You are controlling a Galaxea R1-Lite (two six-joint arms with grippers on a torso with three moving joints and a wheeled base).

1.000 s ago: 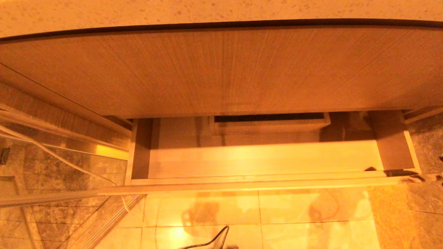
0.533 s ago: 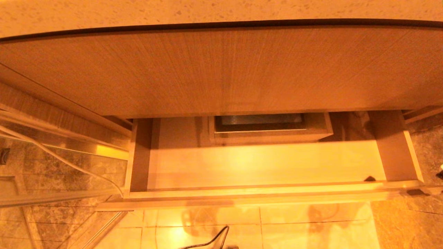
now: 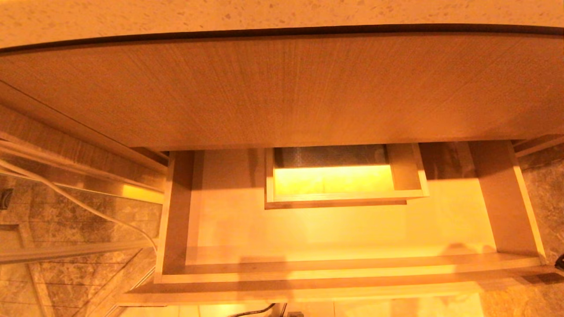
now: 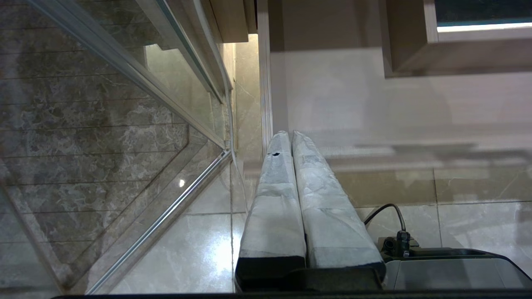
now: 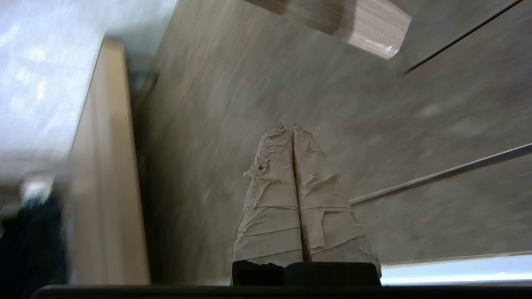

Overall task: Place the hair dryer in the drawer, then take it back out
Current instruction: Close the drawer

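Note:
The drawer [image 3: 343,277] stands pulled out under the tall wood panel [image 3: 282,88]. Its pale floor is bare, with the boxed cut-out [image 3: 343,176] at mid-back. The hair dryer is out of view in every frame. My left gripper [image 4: 291,133] is shut on nothing, low by the drawer's left front corner; the drawer floor [image 4: 374,104] lies beyond it. My right gripper [image 5: 292,125] is shut and empty, its taped fingers pressed together over the blurred stone floor tiles. In the head view only a dark bit shows at the drawer front's right end.
A glass shower panel [image 3: 66,207] with a metal rail stands to the left, and a thin white cord [image 3: 88,207] hangs along it. The speckled countertop [image 3: 264,13] overhangs above. Glossy floor tiles [image 4: 199,232] lie below. A black cable [image 3: 260,310] sits on my base.
The drawer has slid well out toward me, uncovering more floor and more of the cut-out box. The dark gripper part at its right front end has moved with it to the picture's edge.

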